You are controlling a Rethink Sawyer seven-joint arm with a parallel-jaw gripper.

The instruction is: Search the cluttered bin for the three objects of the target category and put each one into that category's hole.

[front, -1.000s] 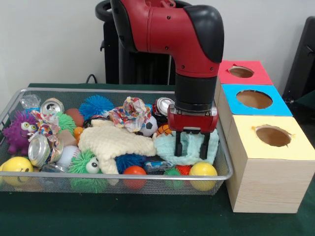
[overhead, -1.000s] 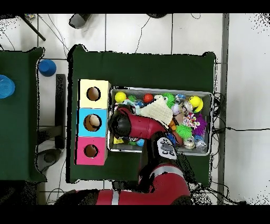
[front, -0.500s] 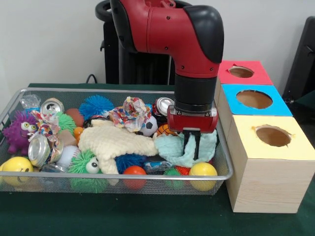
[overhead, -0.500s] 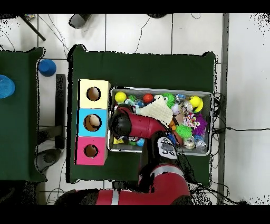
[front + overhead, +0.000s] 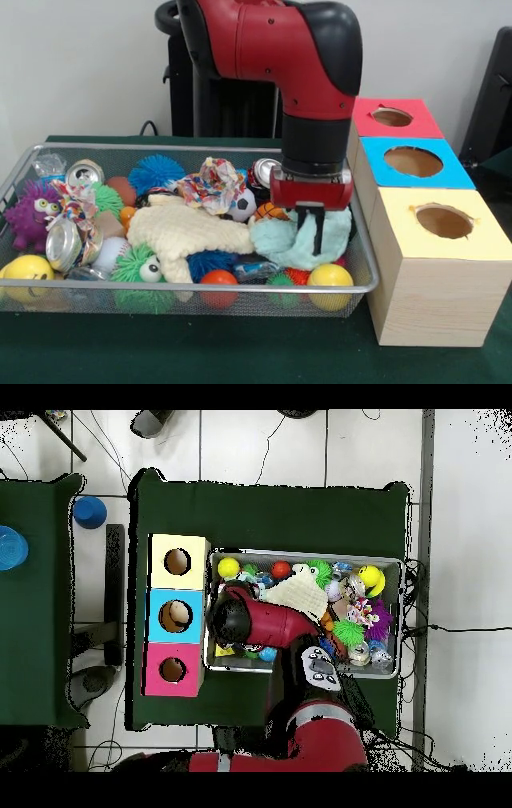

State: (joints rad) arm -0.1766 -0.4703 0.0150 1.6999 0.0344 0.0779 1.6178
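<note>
My gripper [image 5: 313, 232] is closed on a fold of the pale mint-green terry cloth [image 5: 292, 240], fingers pinched together. The cloth sits at the wire mesh bin's [image 5: 200, 290] end beside the yellow-topped wooden box [image 5: 436, 264] (round hole on top), its fold raised.

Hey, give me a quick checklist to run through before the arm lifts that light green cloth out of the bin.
1. Gripper shut on the light green cloth: ok.
2. Cloth fully clear of the wire bin: not ok, its lower part hangs among the toys.
3. Nothing else caught with the cloth: cannot tell.
4. Yellow box hole unobstructed: ok.
5. Blue box hole and red box hole unobstructed: ok.
</note>
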